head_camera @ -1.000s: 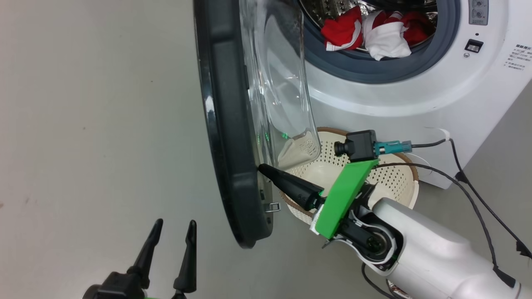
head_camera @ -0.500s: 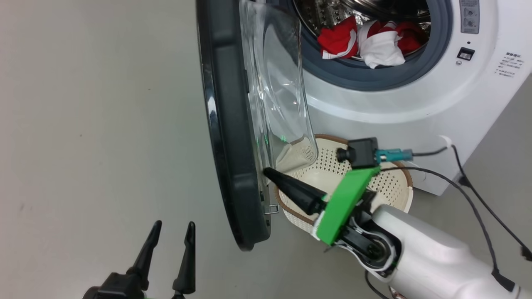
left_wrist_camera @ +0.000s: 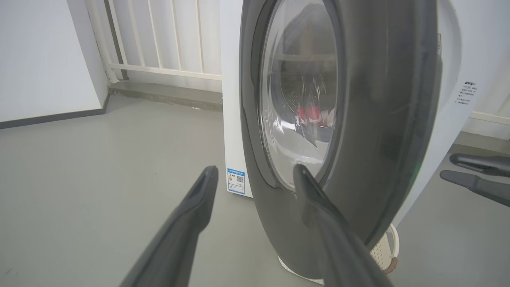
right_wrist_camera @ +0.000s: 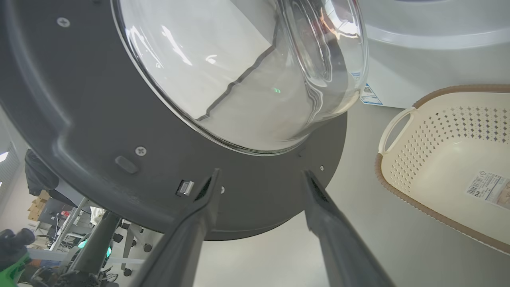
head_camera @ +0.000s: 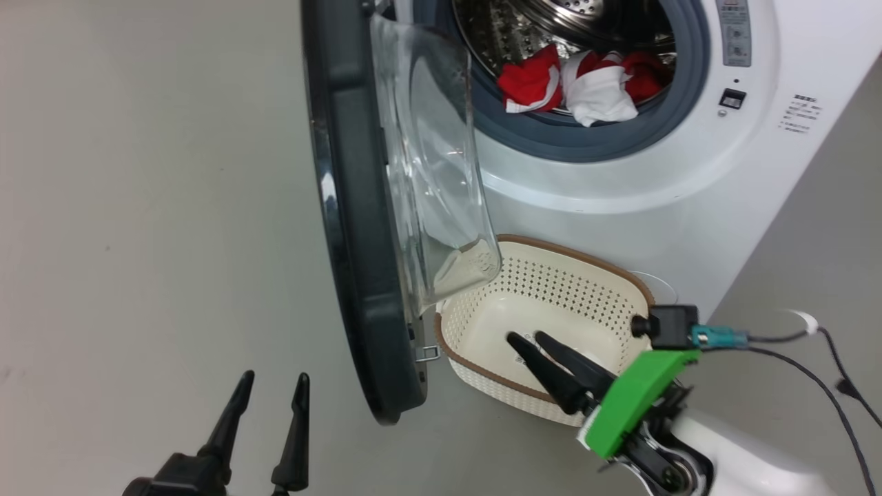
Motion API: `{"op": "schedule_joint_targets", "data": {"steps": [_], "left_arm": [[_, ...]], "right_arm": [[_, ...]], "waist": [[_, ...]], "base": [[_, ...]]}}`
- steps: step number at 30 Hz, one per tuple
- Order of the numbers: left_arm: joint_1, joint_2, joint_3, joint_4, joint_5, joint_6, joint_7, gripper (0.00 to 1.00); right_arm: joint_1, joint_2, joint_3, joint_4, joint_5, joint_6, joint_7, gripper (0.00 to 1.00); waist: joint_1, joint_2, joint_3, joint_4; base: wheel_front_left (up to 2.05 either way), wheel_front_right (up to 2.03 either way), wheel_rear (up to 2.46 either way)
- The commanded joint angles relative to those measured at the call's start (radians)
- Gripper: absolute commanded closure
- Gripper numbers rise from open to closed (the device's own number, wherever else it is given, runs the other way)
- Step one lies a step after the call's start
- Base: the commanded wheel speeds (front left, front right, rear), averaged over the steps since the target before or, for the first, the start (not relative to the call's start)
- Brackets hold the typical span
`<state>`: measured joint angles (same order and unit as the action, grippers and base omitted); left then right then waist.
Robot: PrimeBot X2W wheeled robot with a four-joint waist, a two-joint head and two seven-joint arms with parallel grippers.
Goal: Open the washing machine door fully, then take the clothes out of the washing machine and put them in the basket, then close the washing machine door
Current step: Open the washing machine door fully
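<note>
Basket (right_wrist_camera: 434,135) sticker (right_wrist_camera: 487,186) print illegibly small.

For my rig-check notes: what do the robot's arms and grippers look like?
The left gripper and right gripper each have two long, tapered black fingers. The right wrist carries a bright green plate, a black camera with a teal connector and dark cable, on a white forearm.

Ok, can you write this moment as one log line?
door: open | clothes: in drum | basket: empty, on floor | left gripper: open, empty | right gripper: open, by basket
</note>
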<state>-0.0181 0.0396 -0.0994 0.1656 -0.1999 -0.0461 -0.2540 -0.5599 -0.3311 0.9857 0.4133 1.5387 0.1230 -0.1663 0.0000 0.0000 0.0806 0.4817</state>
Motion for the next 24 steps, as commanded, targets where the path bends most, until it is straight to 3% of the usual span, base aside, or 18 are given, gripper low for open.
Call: {"op": "schedule_joint_targets", "data": {"steps": [1, 7, 10, 14, 15, 24], "left_arm": [[-0.020, 0.011, 0.043, -0.020, 0.010, -0.009, -0.008, 0.00], [-0.017, 0.011, 0.067, -0.022, 0.013, -0.013, -0.008, 0.00], [-0.013, 0.011, 0.077, -0.023, 0.014, -0.013, -0.008, 0.00], [-0.010, 0.011, 0.091, -0.023, 0.015, -0.012, -0.008, 0.00], [-0.010, 0.011, 0.091, -0.023, 0.015, -0.012, -0.008, 0.00], [-0.028, 0.011, 0.117, -0.014, 0.022, -0.021, -0.008, 0.00]], "right_arm": [[0.032, -0.015, 0.004, -0.009, -0.008, 0.008, -0.025, 0.00], [0.087, -0.054, -0.025, 0.030, -0.036, 0.008, -0.082, 0.00], [0.099, -0.064, -0.058, 0.066, -0.104, 0.008, -0.094, 0.00], [0.128, -0.054, -0.188, 0.097, -0.288, 0.008, -0.095, 0.00], [0.128, -0.054, -0.188, 0.097, -0.288, 0.008, -0.095, 0.00], [0.258, 0.044, -0.545, 0.043, -0.727, 0.008, -0.095, 0.00]], "waist": [[0.0000, 0.0000, -0.003, -0.015], [0.0000, 0.0000, -0.003, -0.042], [0.0000, 0.0000, -0.005, -0.053], [0.0000, 0.0000, -0.004, -0.070], [0.0000, 0.0000, -0.004, -0.070], [0.0000, 0.0000, 0.005, -0.087]], "base": [[0.00, 0.00, 0.00], [0.00, 0.00, 0.00], [0.00, 0.00, 0.00], [0.00, 0.00, 0.00], [0.00, 0.00, 0.00], [0.00, 0.00, 0.00]]}}
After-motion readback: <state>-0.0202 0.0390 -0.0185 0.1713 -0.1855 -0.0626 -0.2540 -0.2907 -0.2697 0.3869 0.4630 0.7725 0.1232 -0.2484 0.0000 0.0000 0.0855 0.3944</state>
